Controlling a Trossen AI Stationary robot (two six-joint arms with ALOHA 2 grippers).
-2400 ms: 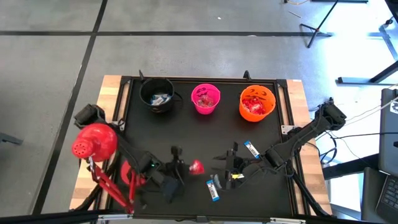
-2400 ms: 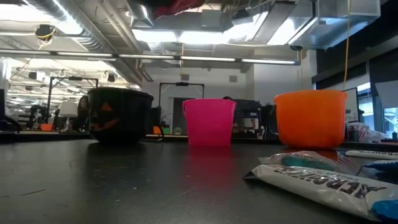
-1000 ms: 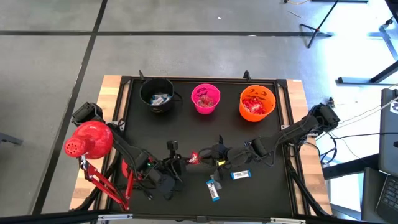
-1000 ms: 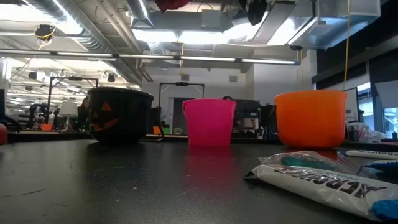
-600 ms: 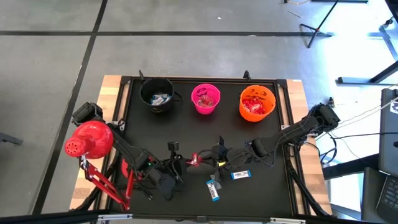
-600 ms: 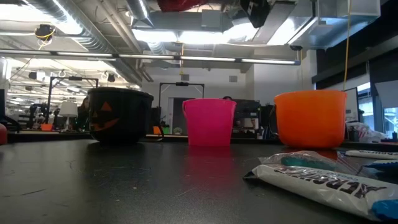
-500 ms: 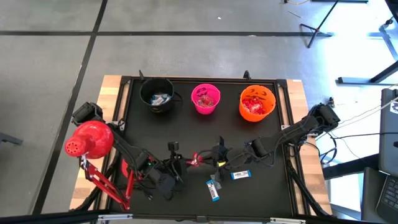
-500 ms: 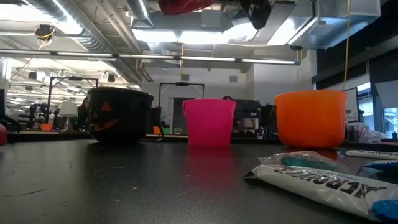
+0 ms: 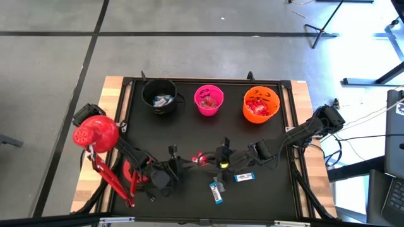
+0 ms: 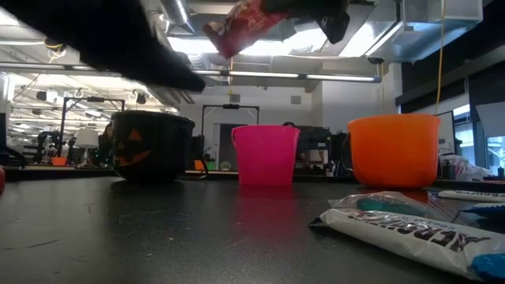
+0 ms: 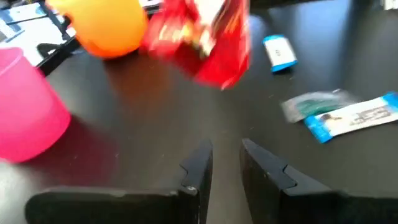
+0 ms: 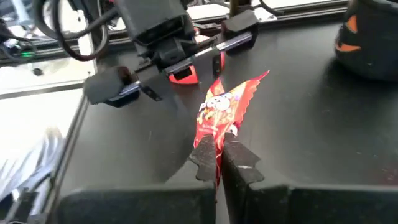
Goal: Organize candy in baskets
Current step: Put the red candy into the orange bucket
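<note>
Right gripper (image 12: 219, 160) is clamped on a red candy packet (image 12: 225, 113), crinkly and glossy, held above the black mat near the table's middle in the high view (image 9: 201, 158). A second ago the left gripper (image 11: 225, 163) also met that packet; now it is drawn back toward 9 o'clock, its fingers a narrow gap apart and holding nothing.

At 12 o'clock three round baskets are lined up: a black cauldron (image 9: 159, 96) with pale, perhaps grey, wrappers inside, a pink bucket (image 9: 209, 100) with pinkish sweets that are hard to make out, and an orange bucket (image 9: 261, 104) filled with red ones.

Toward 5 o'clock of the held packet, flat blue-and-white wrapped bars (image 9: 216, 191) and a small blue one (image 9: 243, 178) are left on the mat (image 9: 145, 132).
</note>
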